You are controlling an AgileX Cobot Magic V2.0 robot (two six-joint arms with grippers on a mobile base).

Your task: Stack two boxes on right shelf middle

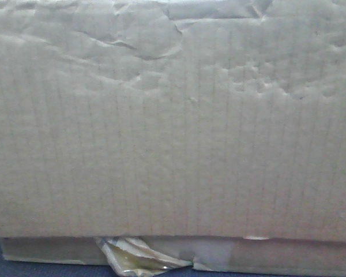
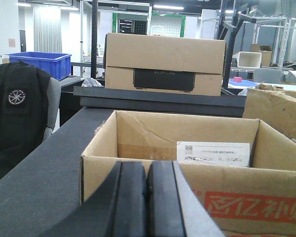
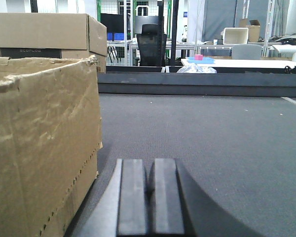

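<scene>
Box (image 3: pixel 39 148) sits on dark grey surface (image 3: pixel 212 138); racks (image 3: pixel 130 24) behind.

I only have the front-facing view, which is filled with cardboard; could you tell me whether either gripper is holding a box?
Observer: No; the left gripper is shut on nothing, facing an open box.
Operator: And the right one, please?
Observer: The right gripper is shut too, empty, a dented box at the left of its view.
Operator: Any other box?
Observer: A closed box sits on a dark platform beyond the open one.
</scene>
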